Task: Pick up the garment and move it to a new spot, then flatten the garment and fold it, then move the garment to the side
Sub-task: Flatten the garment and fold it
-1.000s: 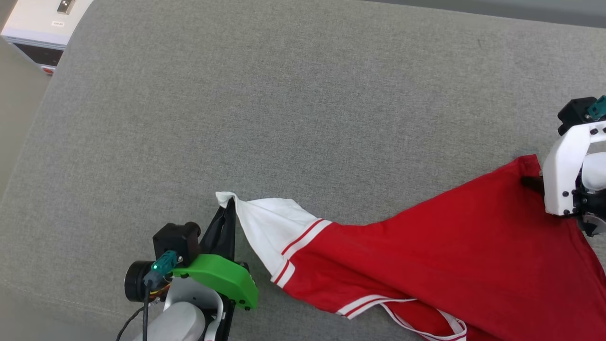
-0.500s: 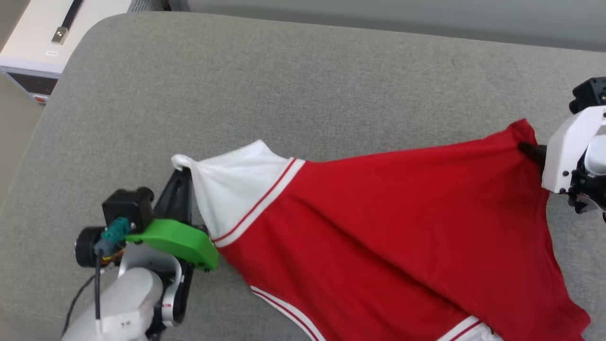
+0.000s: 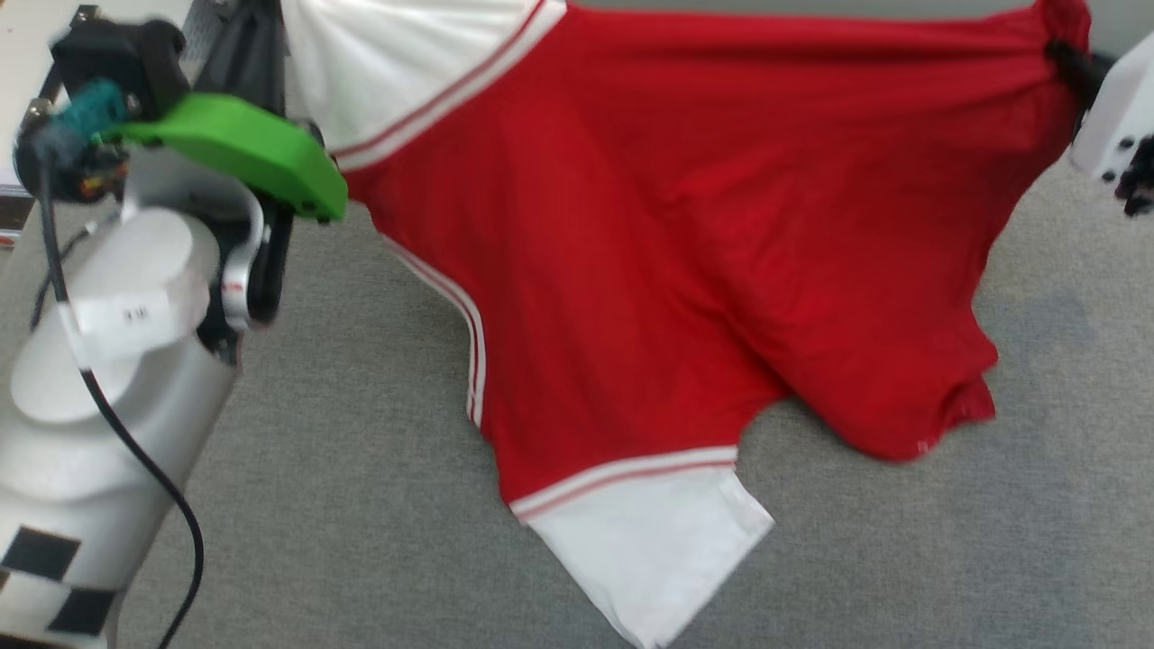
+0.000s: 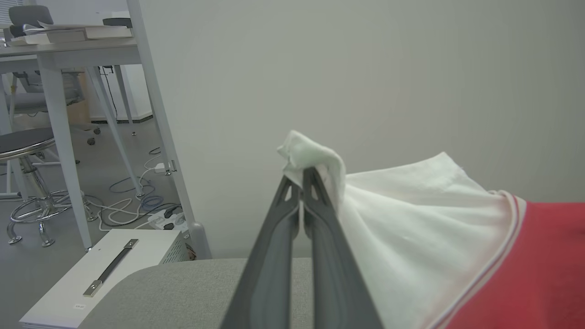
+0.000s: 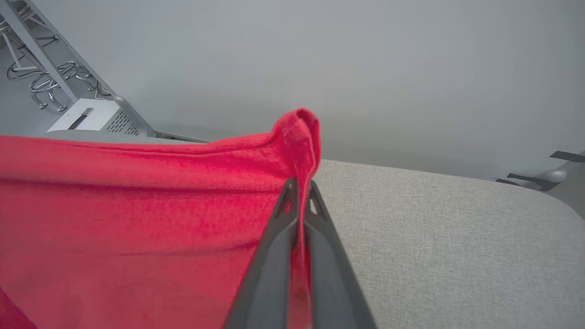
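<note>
Raised higher, the garment (image 3: 631,270) hangs between left hand (image 4: 301,172) and right hand (image 5: 300,183), both pinching it.

garment (image 3: 685,225) | red, white sleeves | spread, hanging | top edge taut

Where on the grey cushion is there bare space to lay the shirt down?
The garment, stretched between left gripper and right gripper, crowds the top. Bare cushion lies right of its hanging white sleeve, and between that sleeve and the left arm.
</note>
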Robot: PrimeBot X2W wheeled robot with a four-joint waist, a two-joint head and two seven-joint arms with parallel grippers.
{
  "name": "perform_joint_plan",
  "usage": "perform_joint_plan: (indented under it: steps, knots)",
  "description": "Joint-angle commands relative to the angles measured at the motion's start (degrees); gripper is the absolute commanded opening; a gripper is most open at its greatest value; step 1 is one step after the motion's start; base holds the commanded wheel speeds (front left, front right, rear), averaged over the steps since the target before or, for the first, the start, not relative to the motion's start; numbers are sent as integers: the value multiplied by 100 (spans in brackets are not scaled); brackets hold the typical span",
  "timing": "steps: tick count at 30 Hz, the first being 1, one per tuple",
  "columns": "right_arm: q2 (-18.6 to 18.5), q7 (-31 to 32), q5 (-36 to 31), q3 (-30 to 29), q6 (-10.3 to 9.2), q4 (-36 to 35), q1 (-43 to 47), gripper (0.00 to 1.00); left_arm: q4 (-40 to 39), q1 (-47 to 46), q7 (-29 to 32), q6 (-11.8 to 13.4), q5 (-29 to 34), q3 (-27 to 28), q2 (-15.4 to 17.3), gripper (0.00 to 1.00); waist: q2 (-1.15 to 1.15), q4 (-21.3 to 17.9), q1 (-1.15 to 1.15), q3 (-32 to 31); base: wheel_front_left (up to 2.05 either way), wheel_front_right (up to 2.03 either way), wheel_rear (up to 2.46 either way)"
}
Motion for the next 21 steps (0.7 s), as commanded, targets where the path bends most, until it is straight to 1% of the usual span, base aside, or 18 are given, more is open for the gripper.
perform_joint_plan:
  steps: [1,4,11,16,21]
  knots:
    - [30,-122,-112,-64,-10,99,-276,0,227,-400,24,-65,80,65,-5,0,0,-119,0,170,0,0,0]
    - [144,-396,-320,-196,-10,275,-841,0,737,-1122,48,-190,203,64,-67,0,0,-231,0,330,0,0,0]
    - [352,-981,-729,-503,-10,672,-2222,0,1735,-2852,-53,-291,582,107,-133,0,0,-423,0,866,0,0,0]
    - [354,-1274,-921,-539,-10,885,-2941,0,2291,-3722,-165,-356,681,136,-279,0,0,-436,0,1169,0,0,0]
    - [302,-1412,-966,-563,-10,1070,-3599,0,2635,-4449,-226,-375,801,117,-375,0,0,-428,0,1680,0,0,0]
